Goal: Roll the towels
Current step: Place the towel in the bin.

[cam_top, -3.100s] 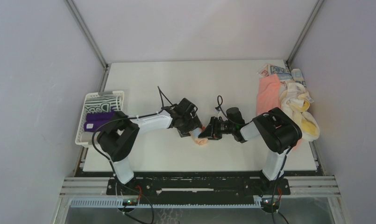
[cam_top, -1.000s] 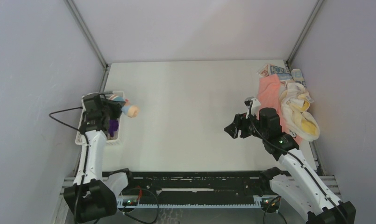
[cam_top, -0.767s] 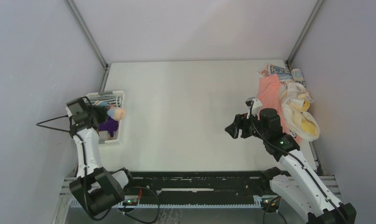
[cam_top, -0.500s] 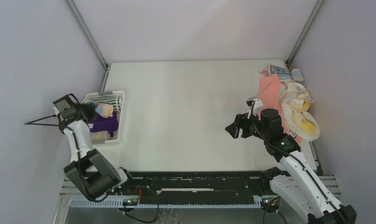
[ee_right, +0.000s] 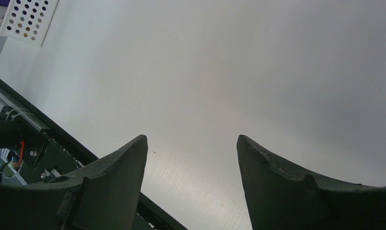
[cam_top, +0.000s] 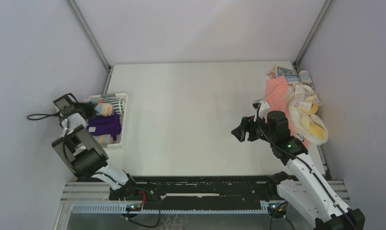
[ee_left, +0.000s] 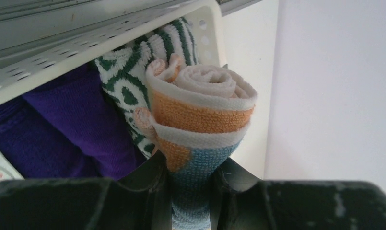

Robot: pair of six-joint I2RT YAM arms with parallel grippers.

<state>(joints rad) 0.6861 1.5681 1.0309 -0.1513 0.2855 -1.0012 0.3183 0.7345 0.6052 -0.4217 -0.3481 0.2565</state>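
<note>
At the left, a rolled light-blue towel [ee_left: 200,103] [cam_top: 104,109] with orange patches is pinched at its blue end between the fingers of the left gripper [ee_left: 191,178] [cam_top: 96,109] and is held over the white basket [cam_top: 124,120] [ee_left: 85,39]. In the basket a purple towel [cam_top: 104,127] [ee_left: 61,125] and a green-and-white patterned towel [ee_left: 126,74] [cam_top: 115,101] are seen close behind the roll; whether they are touched by it cannot be told. Further right, the right gripper [cam_top: 238,133] [ee_right: 191,143] is held above the bare white table [cam_top: 191,96] with its jaws spread wide and nothing between them. At the right edge, a salmon-pink towel [cam_top: 275,93], a cream-yellow towel [cam_top: 308,113] and a blue-printed towel [cam_top: 286,73] are piled together, unrolled.
</note>
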